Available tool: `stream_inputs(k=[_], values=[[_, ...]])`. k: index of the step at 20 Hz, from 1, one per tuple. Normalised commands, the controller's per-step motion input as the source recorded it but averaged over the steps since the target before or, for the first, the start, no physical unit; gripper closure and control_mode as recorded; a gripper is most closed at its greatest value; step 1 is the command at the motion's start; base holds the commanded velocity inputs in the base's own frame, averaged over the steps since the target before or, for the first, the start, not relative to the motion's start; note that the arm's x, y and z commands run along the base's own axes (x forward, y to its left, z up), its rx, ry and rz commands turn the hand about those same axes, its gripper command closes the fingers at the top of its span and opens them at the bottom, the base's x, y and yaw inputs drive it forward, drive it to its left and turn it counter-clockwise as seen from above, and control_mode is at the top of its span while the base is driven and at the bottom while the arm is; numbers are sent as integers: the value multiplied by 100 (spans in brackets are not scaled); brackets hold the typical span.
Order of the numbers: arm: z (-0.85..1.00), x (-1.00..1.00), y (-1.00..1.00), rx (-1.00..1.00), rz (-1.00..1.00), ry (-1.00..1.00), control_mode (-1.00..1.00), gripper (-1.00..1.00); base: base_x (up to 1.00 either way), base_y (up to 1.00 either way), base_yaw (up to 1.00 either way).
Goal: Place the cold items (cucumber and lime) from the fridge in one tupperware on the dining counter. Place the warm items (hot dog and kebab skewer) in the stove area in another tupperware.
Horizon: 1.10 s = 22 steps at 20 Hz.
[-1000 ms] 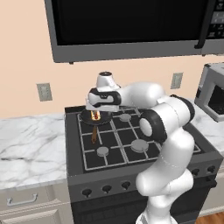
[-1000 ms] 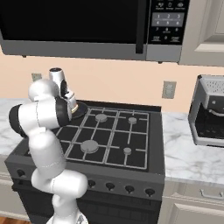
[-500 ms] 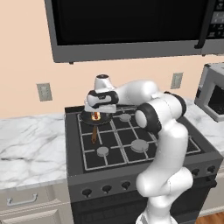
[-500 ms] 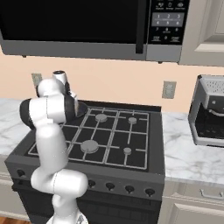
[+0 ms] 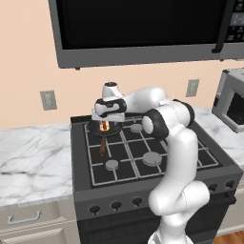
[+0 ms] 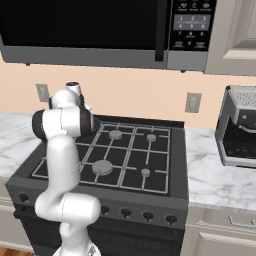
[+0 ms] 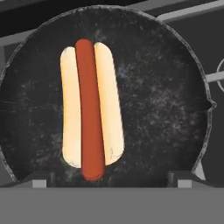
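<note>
Peach wall [image 5: 28, 57], black microwave [image 5: 138, 28], wall outlets [image 5: 47, 100]

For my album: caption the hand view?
Open gripper above a hot dog lying in a dark round pan.

matt, speckled black pan [image 7: 166, 109] under a smooth glossy hot dog [image 7: 89, 109]; veined marble counter [image 5: 33, 162].
</note>
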Motion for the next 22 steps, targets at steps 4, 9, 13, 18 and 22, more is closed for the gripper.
stream_inputs(k=[4, 9, 13, 18, 22], values=[[-17, 45, 0, 0, 0, 0, -100, -100, 0, 0, 0], [-18, 38, 0, 0, 0, 0, -100, -100, 0, 0, 0], [-23, 21, 0, 0, 0, 0, -100, -100, 0, 0, 0], [-26, 18, 0, 0, 0, 0, -100, -100, 0, 0, 0], [-26, 17, 3, 0, 0, 0, -100, -100, 0, 0, 0]])
